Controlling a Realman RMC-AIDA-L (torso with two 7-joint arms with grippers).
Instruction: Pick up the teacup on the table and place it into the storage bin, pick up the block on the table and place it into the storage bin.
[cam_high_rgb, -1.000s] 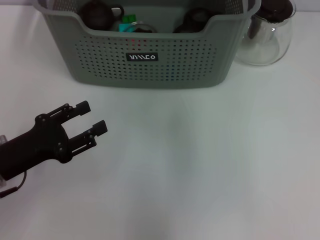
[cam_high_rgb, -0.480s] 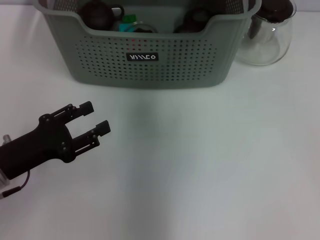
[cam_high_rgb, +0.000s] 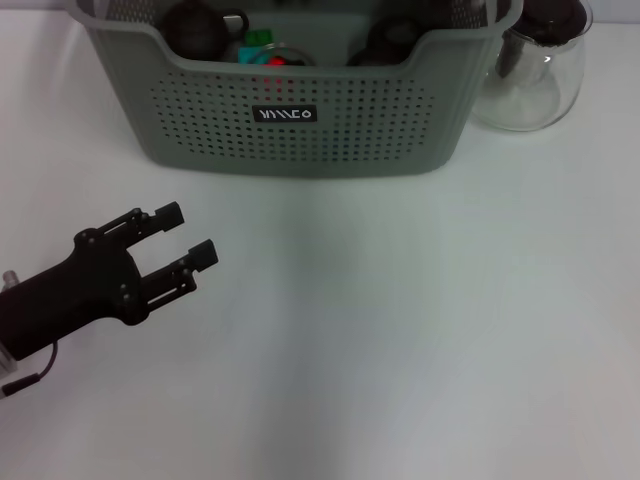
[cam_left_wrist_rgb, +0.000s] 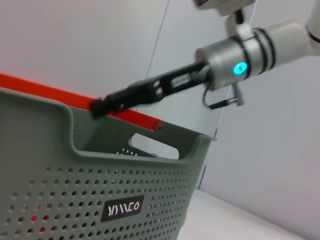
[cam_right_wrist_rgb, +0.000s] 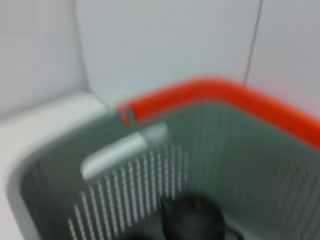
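The grey-green storage bin (cam_high_rgb: 300, 130) stands at the back of the white table. Inside it sit a dark round teapot (cam_high_rgb: 193, 28), a second dark vessel (cam_high_rgb: 392, 38) and a green block (cam_high_rgb: 258, 40), all partly hidden by the front rim. My left gripper (cam_high_rgb: 187, 235) hovers open and empty over the table, in front of the bin's left corner. The left wrist view shows my right gripper (cam_left_wrist_rgb: 99, 106) reaching over the bin's rim (cam_left_wrist_rgb: 65, 107). The right wrist view looks down into the bin (cam_right_wrist_rgb: 235, 165) at a dark round vessel (cam_right_wrist_rgb: 192, 220).
A clear glass pitcher (cam_high_rgb: 530, 70) with a black lid stands just right of the bin. Bare white table (cam_high_rgb: 400, 330) stretches in front of the bin. An orange-red band (cam_left_wrist_rgb: 35, 87) runs along the bin's top rim.
My left gripper has shifted only slightly and stays open. The bin and its contents have not moved.
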